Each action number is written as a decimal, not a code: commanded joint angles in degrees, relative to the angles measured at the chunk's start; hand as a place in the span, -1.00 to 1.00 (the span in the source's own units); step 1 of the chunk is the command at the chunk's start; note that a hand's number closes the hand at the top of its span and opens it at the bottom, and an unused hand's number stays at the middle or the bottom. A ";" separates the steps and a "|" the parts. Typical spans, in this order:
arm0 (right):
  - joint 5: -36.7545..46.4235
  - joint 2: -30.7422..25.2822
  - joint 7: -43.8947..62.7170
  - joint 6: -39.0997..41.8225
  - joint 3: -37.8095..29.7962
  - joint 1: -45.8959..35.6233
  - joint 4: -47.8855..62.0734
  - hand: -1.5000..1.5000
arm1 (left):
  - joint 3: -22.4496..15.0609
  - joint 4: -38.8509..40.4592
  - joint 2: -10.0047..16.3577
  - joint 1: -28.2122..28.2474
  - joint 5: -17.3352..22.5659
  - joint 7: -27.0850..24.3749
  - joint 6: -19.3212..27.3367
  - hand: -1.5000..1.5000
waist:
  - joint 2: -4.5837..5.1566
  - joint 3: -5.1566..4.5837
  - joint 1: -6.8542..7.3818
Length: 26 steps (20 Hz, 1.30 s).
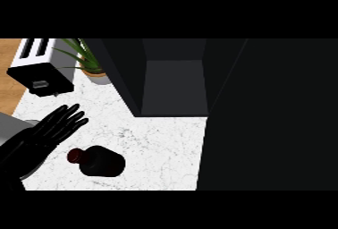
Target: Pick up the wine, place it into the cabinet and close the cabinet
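Pick-up stage. Black left hand (56, 127) open, fingers straight, just beside dark red-capped wine bottle (100, 162) on white marble counter (158, 147). Next: curl round bottle, lift into open dark cabinet (175, 87) behind.

White marbled counter (165, 147) in view. Far left corner, a toaster (40, 67), with a potted plant (96, 74) just beside it. The dark cabinet (175, 85) stands open at the back, its inside bare. Near the front left sits the wine bottle (100, 163), well apart from the cabinet, neck showing toward the left.
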 commanded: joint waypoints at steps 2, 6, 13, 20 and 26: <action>-5.10 -0.19 1.08 1.39 -2.16 3.29 -5.81 -1.00 | 0.41 11.32 -3.42 -1.83 -10.07 -6.33 -6.72 -1.00 | 0.01 -0.01 -0.22; -3.06 0.63 2.93 0.40 -1.18 -0.30 -4.01 -1.00 | -0.47 19.80 -7.15 -7.09 -18.90 -11.03 -6.54 -1.00 | 0.03 -0.03 -0.12; 0.20 3.14 -1.03 1.09 1.73 1.66 -2.69 -1.00 | 0.69 33.26 -7.13 -8.53 -32.84 -27.45 -9.99 -1.00 | 0.06 -0.05 -0.08; -4.38 0.82 2.91 1.45 -3.85 -0.98 -3.78 -1.00 | -2.04 42.88 -7.95 -11.13 -38.92 -37.17 -7.32 -1.00 | 0.10 -0.06 -0.26; -4.42 0.97 4.60 1.12 -3.09 -3.21 -3.57 -1.00 | -5.15 50.54 -8.02 -13.31 -42.35 -43.54 -4.99 -1.00 | 0.13 -0.10 -0.36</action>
